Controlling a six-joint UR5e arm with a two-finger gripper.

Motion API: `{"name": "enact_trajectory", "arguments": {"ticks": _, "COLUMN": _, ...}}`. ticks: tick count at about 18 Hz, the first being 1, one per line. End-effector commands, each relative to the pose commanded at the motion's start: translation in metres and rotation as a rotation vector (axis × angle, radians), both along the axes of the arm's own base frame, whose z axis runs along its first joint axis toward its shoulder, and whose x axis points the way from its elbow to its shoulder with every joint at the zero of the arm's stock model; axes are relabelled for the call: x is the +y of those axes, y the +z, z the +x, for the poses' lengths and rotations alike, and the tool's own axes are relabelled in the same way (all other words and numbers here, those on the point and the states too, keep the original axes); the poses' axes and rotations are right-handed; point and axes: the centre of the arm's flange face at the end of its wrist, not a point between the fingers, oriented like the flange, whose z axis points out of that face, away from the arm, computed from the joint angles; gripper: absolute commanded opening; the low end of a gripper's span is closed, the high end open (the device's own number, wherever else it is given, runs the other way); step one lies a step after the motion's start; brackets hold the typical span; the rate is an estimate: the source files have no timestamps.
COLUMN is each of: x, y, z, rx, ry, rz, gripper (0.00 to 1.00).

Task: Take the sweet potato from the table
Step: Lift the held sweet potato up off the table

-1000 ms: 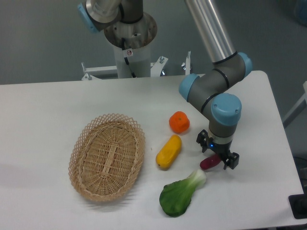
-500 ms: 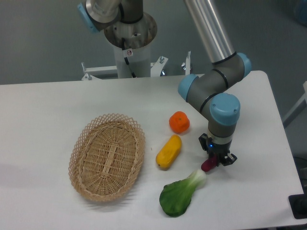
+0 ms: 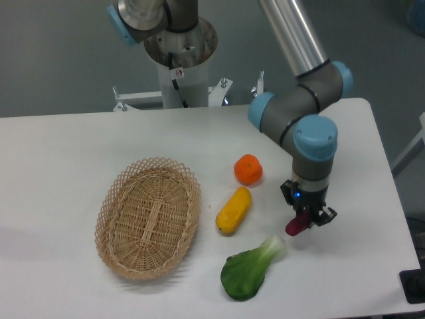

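Note:
The sweet potato is a small magenta-purple tuber. It sits between the fingers of my gripper, which is shut on it, at the right side of the white table. Only its lower end shows below the fingers, just above the tabletop. It hangs just right of the green leafy vegetable's white stem.
A green leafy vegetable lies just left of the gripper. A yellow vegetable and a round orange fruit lie further left. A wicker basket stands at the left. The table's right edge is close.
The fingers have closed on the sweet potato. The gripper has shifted slightly right and lifted with the tuber in it.

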Motion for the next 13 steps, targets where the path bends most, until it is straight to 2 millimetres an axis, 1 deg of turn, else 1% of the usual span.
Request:
{"name": "enact_trajectory", "arguments": {"ticks": 3, "x": 0.003, "y": 0.047, "z": 0.017, "rx": -0.015, "ry": 0.06, "rz": 0.148, "gripper": 0.23}}
{"name": "enact_trajectory", "arguments": {"ticks": 5, "x": 0.002, "y": 0.067, "z": 0.026, "rx": -0.028, "ry": 0.079, "rz": 0.215, "gripper": 0.23}}
{"name": "enact_trajectory", "arguments": {"ticks": 7, "x": -0.001, "y": 0.085, "z": 0.033, "rx": -0.043, "ry": 0.102, "rz": 0.226, "gripper": 0.23}}
{"name": "enact_trajectory", "arguments": {"ticks": 8, "x": -0.002, "y": 0.092, "z": 0.033, "rx": -0.057, "ry": 0.112, "rz": 0.232, "gripper": 0.23}}
{"name": "enact_trajectory", "arguments": {"ticks": 10, "x": -0.007, "y": 0.105, "z": 0.027, "rx": -0.074, "ry": 0.13, "rz": 0.258, "gripper": 0.23}}
{"name": "enact_trajectory", "arguments": {"ticks": 13, "x": -0.008, "y": 0.126, "z": 0.019, "rx": -0.083, "ry": 0.163, "rz": 0.286, "gripper": 0.23}}
